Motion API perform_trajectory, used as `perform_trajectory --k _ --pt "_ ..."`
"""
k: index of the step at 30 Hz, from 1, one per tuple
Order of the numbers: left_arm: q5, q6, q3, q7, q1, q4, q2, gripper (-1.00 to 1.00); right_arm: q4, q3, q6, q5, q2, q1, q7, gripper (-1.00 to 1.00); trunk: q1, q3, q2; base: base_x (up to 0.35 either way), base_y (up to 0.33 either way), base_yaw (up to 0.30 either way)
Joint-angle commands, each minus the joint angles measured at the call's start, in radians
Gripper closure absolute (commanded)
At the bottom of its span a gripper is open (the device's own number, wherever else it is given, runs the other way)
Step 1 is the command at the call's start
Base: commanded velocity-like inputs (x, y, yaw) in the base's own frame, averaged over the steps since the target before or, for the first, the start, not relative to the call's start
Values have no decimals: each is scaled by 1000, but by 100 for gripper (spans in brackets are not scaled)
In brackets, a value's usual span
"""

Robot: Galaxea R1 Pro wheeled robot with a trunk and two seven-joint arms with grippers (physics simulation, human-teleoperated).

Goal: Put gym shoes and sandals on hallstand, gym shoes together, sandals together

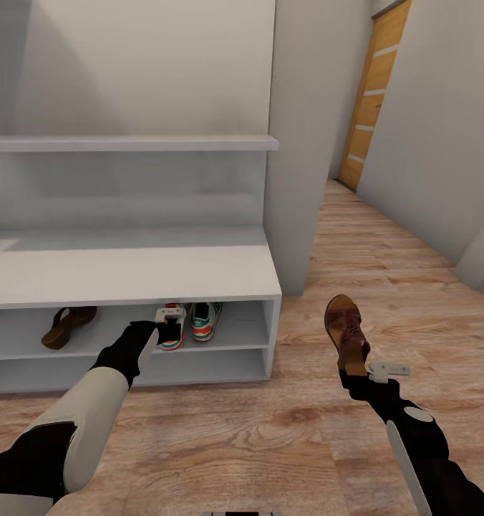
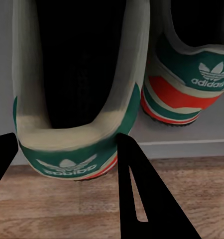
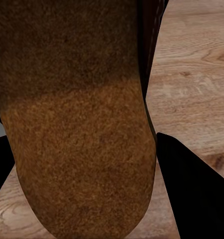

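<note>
The hallstand [image 1: 127, 276] stands ahead. Its upper slot holds one brown sandal [image 1: 67, 325] at the left and both gym shoes further right. The right gym shoe [image 1: 207, 320] [image 2: 191, 74] rests fully in the slot. The left gym shoe [image 1: 172, 315] [image 2: 67, 144] lies close beside it, heel hanging over the shelf edge. My left gripper [image 1: 168, 333] [image 2: 67, 142] is closed across that heel, its fingers [image 2: 142, 194] pressing each side. My right gripper [image 1: 354, 367] [image 3: 82, 149] is shut on the second sandal [image 1: 345, 331] [image 3: 77, 124], held above the corridor floor [image 1: 270, 430] to the right of the rack.
A wall shelf [image 1: 127, 143] runs above the bench. A pale wall pillar [image 1: 299, 143] adjoins the rack's right end. The corridor leads back right to a wooden door [image 1: 374, 93]. The rack's lower slot [image 1: 127, 367] holds nothing.
</note>
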Motion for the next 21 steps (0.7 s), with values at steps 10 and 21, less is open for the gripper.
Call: perform_trajectory --k 10,21 --pt "-9 5 8 -6 0 -1 -1 100 -1 0 5 -9 0 0 -3 100 0 -1 0 21 0 0" --pt "-10 5 7 -6 19 -1 0 100 -1 0 5 -9 0 0 -3 100 0 -1 0 19 0 0"
